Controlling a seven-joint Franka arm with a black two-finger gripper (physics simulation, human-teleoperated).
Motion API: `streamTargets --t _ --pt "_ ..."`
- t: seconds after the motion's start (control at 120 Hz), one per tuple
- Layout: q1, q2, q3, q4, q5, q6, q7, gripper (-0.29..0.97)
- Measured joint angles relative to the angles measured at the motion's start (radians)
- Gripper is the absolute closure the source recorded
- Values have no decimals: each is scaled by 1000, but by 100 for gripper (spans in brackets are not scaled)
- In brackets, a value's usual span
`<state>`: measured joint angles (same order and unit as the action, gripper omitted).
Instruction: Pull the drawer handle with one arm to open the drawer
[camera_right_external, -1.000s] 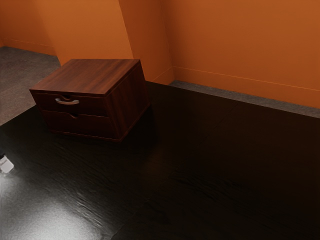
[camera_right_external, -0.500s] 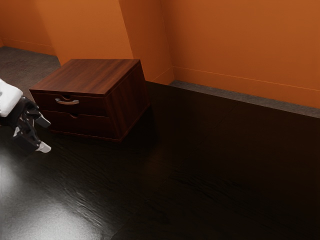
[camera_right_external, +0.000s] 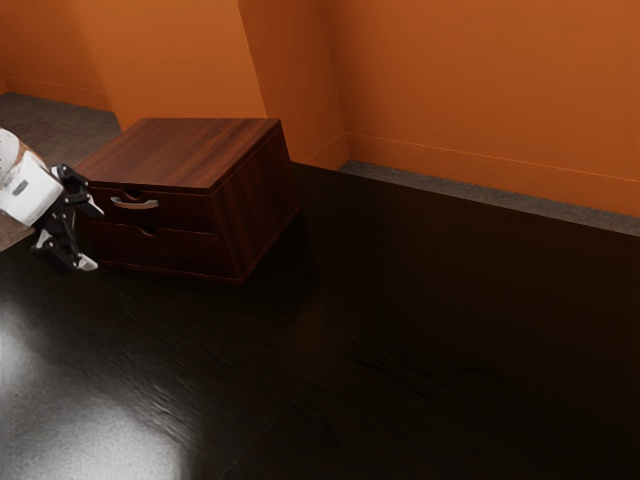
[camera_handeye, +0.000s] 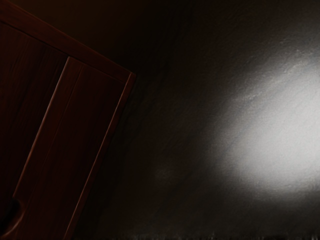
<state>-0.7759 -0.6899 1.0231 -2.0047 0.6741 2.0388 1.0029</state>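
Note:
A dark wooden cabinet (camera_right_external: 185, 150) with two drawers stands on the glossy black surface at the exterior view's left. The upper drawer (camera_right_external: 180, 210) looks shut and carries a curved silver handle (camera_right_external: 134, 203). My black gripper (camera_right_external: 88, 238) hovers just left of the cabinet's front, open, with one fingertip near the upper drawer's height and the other lower down. Nothing is between the fingers, and they stand apart from the handle. The wrist view catches a drawer front (camera_handeye: 65, 150) at the cabinet's lower corner.
The lower drawer (camera_right_external: 165, 248) has a small dark notch pull. Orange walls (camera_right_external: 480, 80) rise behind the cabinet. The black surface (camera_right_external: 400, 350) spreads wide to the exterior view's right, with a bright glare patch (camera_handeye: 280, 140) near my hand.
My hand has come in from the exterior view's left edge, risen off the surface and moved right toward the cabinet's front. The cabinet and its drawers have not moved.

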Motion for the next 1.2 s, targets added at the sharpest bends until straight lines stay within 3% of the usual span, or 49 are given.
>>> streamTargets --t 0.167,0.475,0.633,0.867,1.2 --pt "-76 26 101 50 18 21 39 0" --pt "-393 53 412 234 38 53 89 0" --pt "-436 52 445 269 54 58 106 0" --pt "-547 51 576 326 60 71 126 0" --pt "-570 51 596 343 65 111 145 0"
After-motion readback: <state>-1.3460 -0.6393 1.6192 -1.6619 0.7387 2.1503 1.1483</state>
